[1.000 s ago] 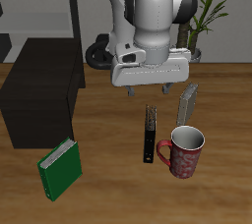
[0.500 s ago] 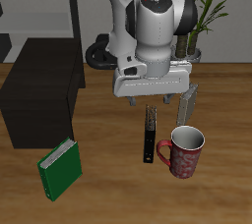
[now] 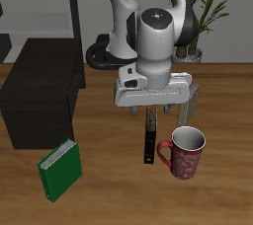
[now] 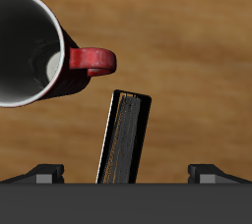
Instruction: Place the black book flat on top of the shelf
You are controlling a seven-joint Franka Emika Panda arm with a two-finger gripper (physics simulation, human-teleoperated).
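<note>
Nearest the counter (image 3: pixel 109 194)'s front edge we've got the green book (image 3: pixel 60 169) standing up, w/ the red mug (image 3: pixel 182 152) also near the front, farther along. Just beside the mug stands the black book (image 3: pixel 148 140) on its edge, pages up, close to the mug but not touching it; in the wrist view the black book (image 4: pixel 123 138) sits between the two finger tips, mug handle just off its far end.

Above it we've got the end effector (image 3: pixel 150 111), wide open, holding nothing, fingers either side of the book's back end, no contact that we can see. A grey book (image 3: pixel 188 102) stands right behind, partly hidden by the hand.

Progress, as we read it: early. Nothing grasped, book not lifted, shelf (image 3: pixel 40 91) top bare. Left: close on the book, lift, carry across, lay flat.

Room: tight on the mug side & by the grey book, so a straight lift looks safest. Between book & shelf the counter's open, apart from the green book down front. Shelf sits toward the back edge, broad flat top, plenty of landing area.
</note>
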